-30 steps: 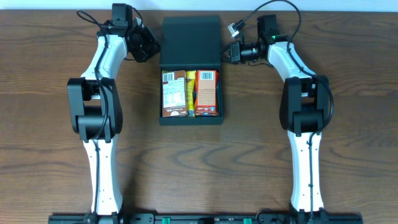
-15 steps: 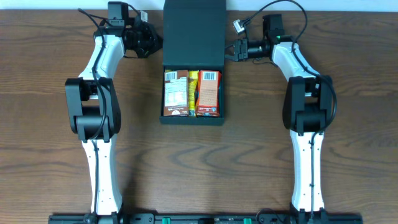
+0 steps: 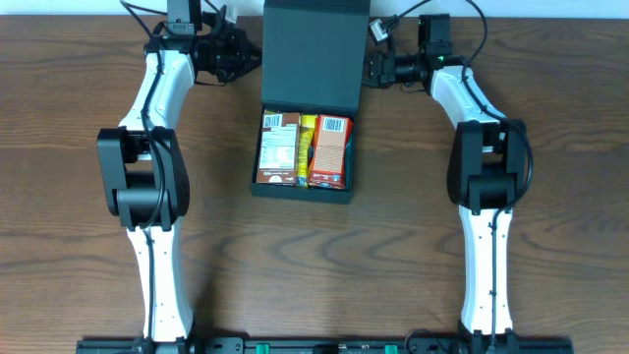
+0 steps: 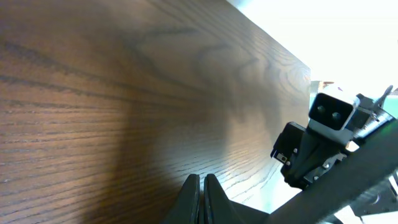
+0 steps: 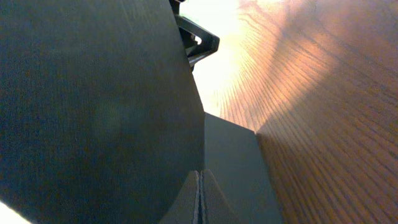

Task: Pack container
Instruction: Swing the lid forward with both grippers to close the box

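Overhead view: dark teal-black matte rectangular cardboard container (image 3: 301, 193) sits mid-table toward 12 o'clock, filled with snack packets (image 3: 278, 149); loading appears done. Its hinged flap lid (image 3: 314, 54) stands raised, so closing remains. Left gripper (image 3: 244, 61) at 10 o'clock and right gripper (image 3: 371, 69) at 2 o'clock flank the lid, fingers pinched together, empty.

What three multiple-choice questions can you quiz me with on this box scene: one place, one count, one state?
1. Where are the snack packets? A in the container; B on the bare table; C under the table.
2. How many packets? A two; B three; C six.
3. The lid is: A shut; B open; C missing.
Answers: 1 A, they lie inside its walls. 2 B, brown packet, yellow packet, orange packet. 3 B, it stands raised at the far side.
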`<state>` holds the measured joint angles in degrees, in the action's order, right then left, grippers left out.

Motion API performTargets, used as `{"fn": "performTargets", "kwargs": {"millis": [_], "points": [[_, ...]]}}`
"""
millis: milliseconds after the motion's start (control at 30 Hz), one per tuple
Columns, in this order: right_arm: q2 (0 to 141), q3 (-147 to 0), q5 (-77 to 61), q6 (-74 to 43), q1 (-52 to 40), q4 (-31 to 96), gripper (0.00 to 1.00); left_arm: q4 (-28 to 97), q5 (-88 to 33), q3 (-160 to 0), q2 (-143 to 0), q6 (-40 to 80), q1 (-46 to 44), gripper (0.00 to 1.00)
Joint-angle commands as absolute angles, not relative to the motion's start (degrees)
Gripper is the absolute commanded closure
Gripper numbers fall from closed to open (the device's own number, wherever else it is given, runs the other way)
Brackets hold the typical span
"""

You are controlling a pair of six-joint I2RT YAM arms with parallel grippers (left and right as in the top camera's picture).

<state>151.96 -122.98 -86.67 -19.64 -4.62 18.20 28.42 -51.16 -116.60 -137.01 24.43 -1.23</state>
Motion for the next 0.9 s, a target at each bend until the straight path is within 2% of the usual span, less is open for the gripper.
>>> {"fn": "performTargets", "kwargs": {"millis": [0,333,700,867], "points": [[147.7,-123.0,-89.4,-22.8,-5.4,17.3,0.99,28.5,-53.8,-116.5,-134.8,22.2,-1.7,0.94],[143.6,-123.0,-89.4,-36.3,-5.9,3.4,0.99,28.4,-53.4,-116.5,-133.3,21.4,-0.2,0.94],[142.8,-123.0,-89.4,-58.2,-10.2,-18.7,0.99,28.2,-55.0,-116.6,-126.0,18.1,2.3,0.94],[142.8,-123.0,-89.4,-66.7,-11.9,-28.1,0.99,28.3,-52.2,-116.6,-122.7,17.7,2.6,0.94]]}}
